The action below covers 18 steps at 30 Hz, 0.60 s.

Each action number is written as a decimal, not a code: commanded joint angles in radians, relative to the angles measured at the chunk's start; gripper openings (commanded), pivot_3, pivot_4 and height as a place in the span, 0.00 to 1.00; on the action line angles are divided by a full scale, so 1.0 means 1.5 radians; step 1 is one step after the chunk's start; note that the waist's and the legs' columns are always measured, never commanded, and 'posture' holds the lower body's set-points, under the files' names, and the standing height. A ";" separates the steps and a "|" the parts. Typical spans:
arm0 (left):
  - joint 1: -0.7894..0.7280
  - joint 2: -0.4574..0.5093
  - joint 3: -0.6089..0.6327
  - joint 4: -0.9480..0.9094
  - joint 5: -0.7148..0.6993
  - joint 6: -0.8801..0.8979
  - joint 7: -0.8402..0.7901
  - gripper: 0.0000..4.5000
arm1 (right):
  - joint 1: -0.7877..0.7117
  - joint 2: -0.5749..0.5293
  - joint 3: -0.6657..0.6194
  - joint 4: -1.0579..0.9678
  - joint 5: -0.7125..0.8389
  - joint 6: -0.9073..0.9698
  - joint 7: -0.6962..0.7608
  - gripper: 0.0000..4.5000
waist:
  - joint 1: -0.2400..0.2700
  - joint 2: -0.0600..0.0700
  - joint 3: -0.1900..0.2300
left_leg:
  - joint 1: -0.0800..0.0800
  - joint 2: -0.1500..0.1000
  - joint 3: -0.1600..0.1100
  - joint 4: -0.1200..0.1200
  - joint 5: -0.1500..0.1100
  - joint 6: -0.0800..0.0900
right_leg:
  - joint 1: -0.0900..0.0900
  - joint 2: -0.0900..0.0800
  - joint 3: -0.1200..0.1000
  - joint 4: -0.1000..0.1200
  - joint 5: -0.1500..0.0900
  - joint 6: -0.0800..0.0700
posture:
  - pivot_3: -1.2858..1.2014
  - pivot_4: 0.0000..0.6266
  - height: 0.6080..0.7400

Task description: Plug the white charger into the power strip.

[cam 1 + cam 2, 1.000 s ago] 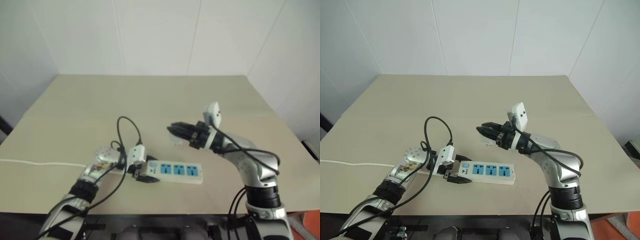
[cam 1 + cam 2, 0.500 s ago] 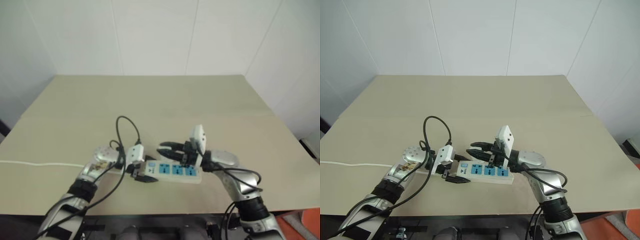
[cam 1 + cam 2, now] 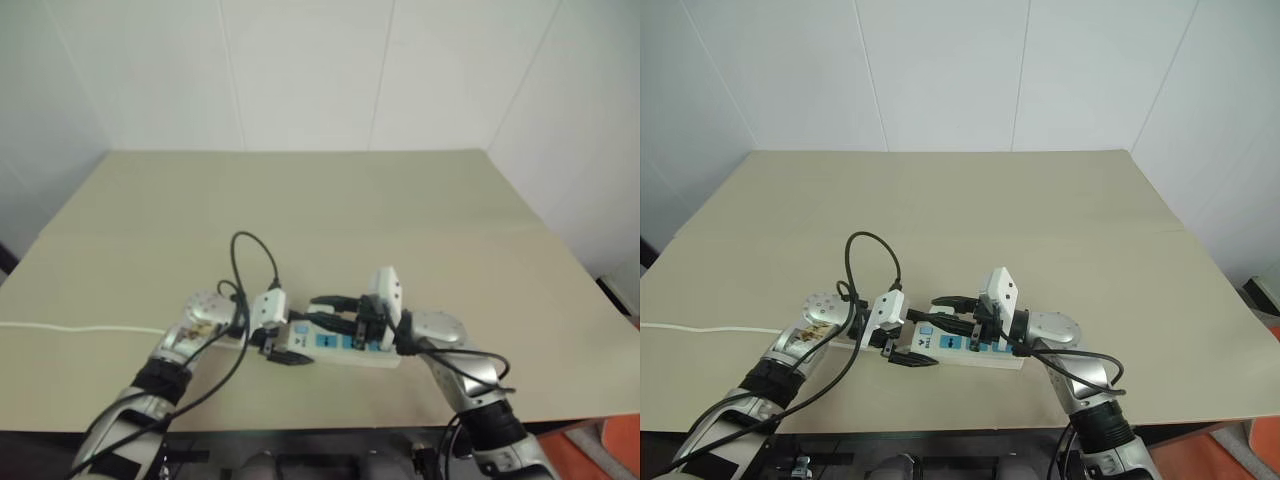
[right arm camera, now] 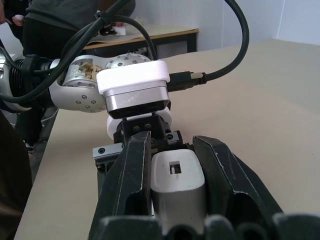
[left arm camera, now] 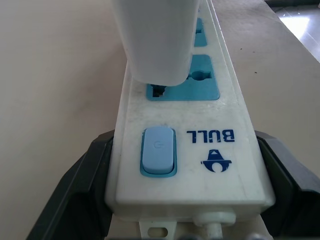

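Note:
The power strip (image 3: pixel 992 352) lies on the table, a long white bar with blue sockets. My left gripper (image 3: pixel 908 351) is shut on its switch end, a black finger (image 5: pixel 75 195) on each side of the bar. My right gripper (image 4: pixel 173 143) is shut on the white charger (image 4: pixel 177 182) and points along the strip toward the left gripper. In the left wrist view the white charger (image 5: pixel 155 40) stands on the blue socket (image 5: pixel 200 82) nearest the switch (image 5: pixel 158 151). Its prongs are hidden, so I cannot tell how deep they sit.
The strip's thin white cord (image 3: pixel 700 328) runs off the table's left edge. A black cable (image 3: pixel 870 250) loops up from my left wrist. The beige table (image 3: pixel 1040 220) stretches away behind both arms. A person (image 4: pixel 65 15) and a desk (image 4: pixel 150 35) stand beyond the table.
My right gripper has come down and leftward with the charger, from above the table onto the strip's socket beside the switch. The left gripper and the strip have stayed put.

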 commanded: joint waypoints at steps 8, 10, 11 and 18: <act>0.023 0.027 -0.022 0.002 0.039 0.016 -0.009 0.73 | -0.017 0.021 0.000 0.021 -0.007 -0.032 -0.004 0.27 | -0.004 0.000 0.000 | 0.000 0.000 0.000 0.000 0.000 0.000 | 0.000 0.000 0.000 0.000 0.000 0.000 | 0.52 0.24 1.00; 0.024 0.028 -0.022 0.001 0.039 0.016 -0.009 0.73 | -0.014 0.020 0.000 0.026 -0.009 -0.036 -0.003 0.27 | -0.004 0.000 0.000 | 0.000 0.000 0.000 0.000 0.000 0.000 | 0.000 0.000 0.000 0.000 0.000 0.000 | 0.52 0.24 1.00; 0.024 0.029 -0.022 0.001 0.039 0.016 -0.010 0.73 | -0.013 0.020 0.000 0.029 -0.010 -0.037 -0.003 0.27 | -0.004 0.000 0.000 | 0.000 0.000 0.000 0.000 0.000 0.000 | 0.000 0.000 0.000 0.000 0.000 0.000 | 0.52 0.24 1.00; 0.024 0.030 -0.021 0.000 0.039 0.016 -0.010 0.73 | -0.018 0.014 -0.005 0.060 -0.019 -0.051 -0.004 0.27 | -0.006 0.000 0.000 | 0.001 0.000 0.000 0.000 0.000 0.000 | 0.000 0.000 0.000 0.000 0.000 0.000 | 0.52 0.24 1.00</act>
